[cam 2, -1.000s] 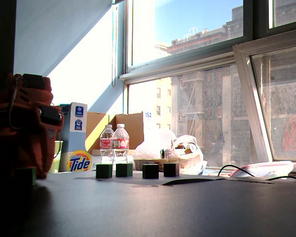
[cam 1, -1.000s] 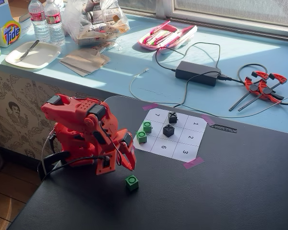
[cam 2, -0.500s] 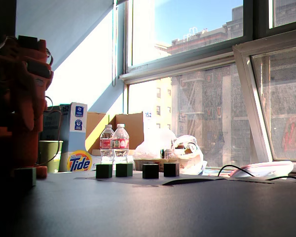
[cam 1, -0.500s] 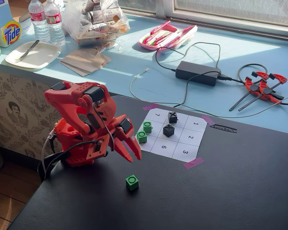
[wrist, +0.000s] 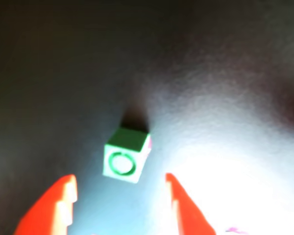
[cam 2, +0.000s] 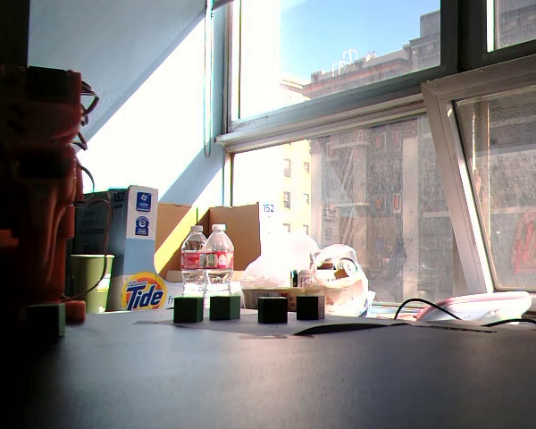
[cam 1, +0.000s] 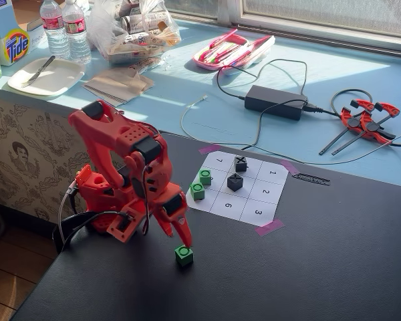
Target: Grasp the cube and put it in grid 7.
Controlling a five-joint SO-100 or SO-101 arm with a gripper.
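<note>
The small bright-green cube with a dark ring on its top (cam 1: 183, 254) sits alone on the dark matte bench (cam 1: 321, 267), well apart from the white nine-square paper sheet fixed with pink tape (cam 1: 251, 212). The red plastic hand (cam 1: 187, 242) of the arm points down just above and beside this cube. In the wrist view the same cube (wrist: 126, 154) lies between and a little ahead of the two red fingers (wrist: 54, 205), which stand wide apart, so the hand (wrist: 120, 188) is open and holds nothing. The white corner cell printed with the numeral 7 (cam 1: 219, 160) is bare. Two other green cubes (cam 1: 201, 184) stand on the left column of the sheet, just below this cell in a fixed view, and two black cubes with an X mark (cam 1: 237, 172) stand on the middle column. In the low fixed view the cube (cam 2: 46, 319) appears dark at the left, in front of the arm base.
</note>
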